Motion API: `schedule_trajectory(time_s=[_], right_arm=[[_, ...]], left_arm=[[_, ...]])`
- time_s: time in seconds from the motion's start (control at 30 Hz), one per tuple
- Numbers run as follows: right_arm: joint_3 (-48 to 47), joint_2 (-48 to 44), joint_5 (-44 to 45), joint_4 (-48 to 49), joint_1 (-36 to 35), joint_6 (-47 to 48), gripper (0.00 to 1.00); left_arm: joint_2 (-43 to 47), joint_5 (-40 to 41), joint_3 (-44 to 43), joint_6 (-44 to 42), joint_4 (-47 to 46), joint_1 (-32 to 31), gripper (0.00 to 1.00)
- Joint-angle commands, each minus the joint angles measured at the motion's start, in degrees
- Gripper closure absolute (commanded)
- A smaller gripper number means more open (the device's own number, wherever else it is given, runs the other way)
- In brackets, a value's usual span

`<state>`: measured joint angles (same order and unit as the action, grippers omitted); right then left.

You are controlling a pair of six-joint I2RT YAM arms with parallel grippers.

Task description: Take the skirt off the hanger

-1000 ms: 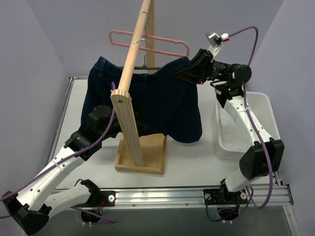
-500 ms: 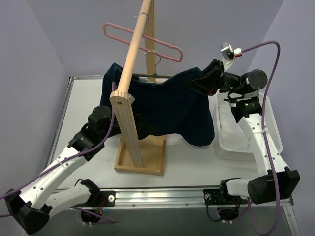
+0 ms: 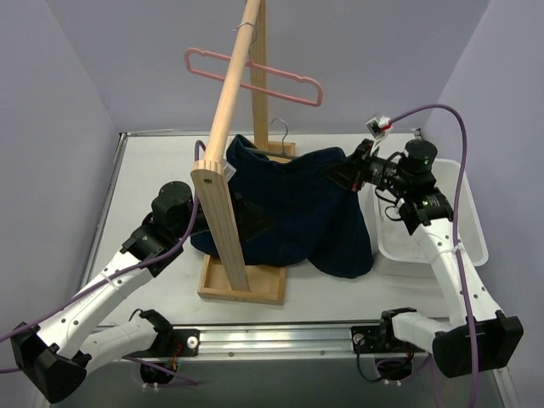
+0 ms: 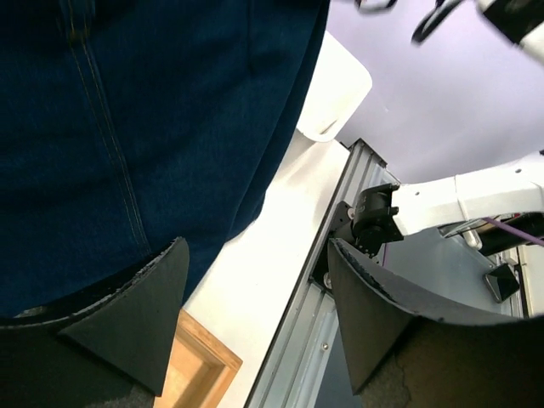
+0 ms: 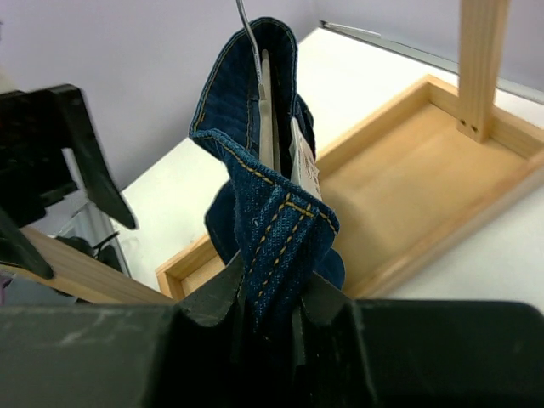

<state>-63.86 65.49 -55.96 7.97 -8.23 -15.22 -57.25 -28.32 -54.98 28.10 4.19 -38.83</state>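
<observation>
A dark blue denim skirt (image 3: pixel 297 212) still hangs on a metal wire hanger (image 3: pixel 280 129), whose hook is off the wooden rod (image 3: pixel 228 93). My right gripper (image 3: pixel 342 174) is shut on the skirt's waistband corner (image 5: pixel 272 238). The hanger wire (image 5: pixel 249 38) runs into the folded waistband just above the right gripper (image 5: pixel 272 297). The skirt's hem drapes over the wooden stand's base (image 3: pixel 255 285). My left gripper (image 3: pixel 248 217) is open and empty, low beside the skirt's left side. In the left wrist view the left gripper (image 4: pixel 255 246) has denim (image 4: pixel 127 127) just above it.
A pink hanger (image 3: pixel 255 75) hangs on the rod. The wooden stand's upright (image 3: pixel 223 229) stands between my arms. A white bin (image 3: pixel 429 221) sits at the right, also in the left wrist view (image 4: pixel 336 93). The base tray (image 5: pixel 425 187) lies under the right gripper.
My right gripper has pulled the skirt and its hanger off the rod, down and to the right. The skirt now sags onto the stand's base. The pink hanger has swung.
</observation>
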Motion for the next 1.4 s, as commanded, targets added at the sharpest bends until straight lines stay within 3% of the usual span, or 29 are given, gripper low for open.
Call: schedule_trajectory(time_s=[0.0,0.13,0.23,0.43,0.83,1.17,1.27,1.37], right_arm=[[4.0,-5.4,5.7,3.5,0.0,0.7,1.00],[12.4,-8.6,6.5,9.7,-0.9,-2.4,1.00],[14.1,-10.6,6.8,9.4,-4.6,-3.1,1.00],[11.8,-10.8,12.8,2.8,-13.8,0.6,1.00],[12.0,-14.7,15.4,4.3,-17.6,-2.4,1.00],[12.2,-15.7,16.1,5.1,-21.3,-3.3,1.00],[11.3,-15.9,16.4,5.7,-22.1,-4.0,1.00],[10.4,-15.3,15.9,6.4,-23.0,-4.8,1.00]], left_arm=[[1.0,-2.3,-1.6,2.0,-5.0,-0.4,0.27],[0.0,10.9,-4.1,5.1,1.9,-0.4,0.36],[-1.7,17.8,-6.5,7.1,4.2,-0.3,0.37],[-6.9,18.2,-11.0,8.3,1.3,-0.3,0.35],[-6.1,24.0,-11.8,0.3,6.2,-0.3,0.37],[-9.2,24.1,-12.6,0.3,4.7,-0.3,0.38],[-10.1,24.0,-12.9,0.1,5.0,-0.3,0.46],[-10.5,22.9,-12.5,-0.1,4.4,-0.3,0.94]])
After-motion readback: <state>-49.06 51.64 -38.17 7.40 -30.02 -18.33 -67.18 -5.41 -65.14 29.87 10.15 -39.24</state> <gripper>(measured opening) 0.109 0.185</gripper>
